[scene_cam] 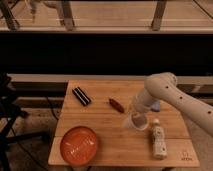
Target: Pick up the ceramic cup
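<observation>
The ceramic cup [138, 122] is small, pale and round. It is held above the right middle of the wooden table [107, 125] and looks slightly tilted. My gripper [136, 113] reaches down from the white arm [162, 89], which comes in from the right. The gripper is right on the cup's upper rim and is shut on it. The gripper covers the cup's top edge.
A white bottle-shaped object [158, 140] lies just right of the cup. An orange plate [79, 145] is at the front left. A black bar [81, 96] and a small reddish-brown item [116, 104] lie further back. A bluish item [156, 106] shows behind the arm. A railing runs behind the table.
</observation>
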`<state>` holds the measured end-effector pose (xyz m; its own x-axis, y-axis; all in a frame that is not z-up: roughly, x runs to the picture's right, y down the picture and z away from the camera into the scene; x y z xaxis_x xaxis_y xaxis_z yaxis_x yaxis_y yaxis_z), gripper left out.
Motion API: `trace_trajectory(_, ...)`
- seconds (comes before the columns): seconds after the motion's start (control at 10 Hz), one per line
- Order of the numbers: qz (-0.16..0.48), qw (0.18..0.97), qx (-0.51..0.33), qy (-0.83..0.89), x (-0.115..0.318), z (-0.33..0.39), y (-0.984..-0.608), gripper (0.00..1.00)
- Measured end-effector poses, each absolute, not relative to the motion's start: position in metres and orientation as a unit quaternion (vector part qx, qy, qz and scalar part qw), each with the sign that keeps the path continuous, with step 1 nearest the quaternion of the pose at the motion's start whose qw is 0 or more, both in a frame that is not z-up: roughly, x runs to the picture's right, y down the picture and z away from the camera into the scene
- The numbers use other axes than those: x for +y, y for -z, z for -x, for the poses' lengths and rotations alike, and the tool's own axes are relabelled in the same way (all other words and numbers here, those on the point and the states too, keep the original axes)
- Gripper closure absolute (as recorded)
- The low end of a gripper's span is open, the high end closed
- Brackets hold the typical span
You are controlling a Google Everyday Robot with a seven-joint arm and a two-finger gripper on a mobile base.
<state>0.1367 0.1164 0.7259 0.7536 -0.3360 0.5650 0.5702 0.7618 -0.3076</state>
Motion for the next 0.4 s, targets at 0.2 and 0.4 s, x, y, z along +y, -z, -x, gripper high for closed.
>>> trace_trajectory(0.2,0.239,0.906,-0.247,0.248,0.1117,-0.1397,-0.7240,0.98)
trace_trajectory(0.4,0.239,0.906,-0.249,0.247,0.1081,-0.1399,-0.7246,0.98)
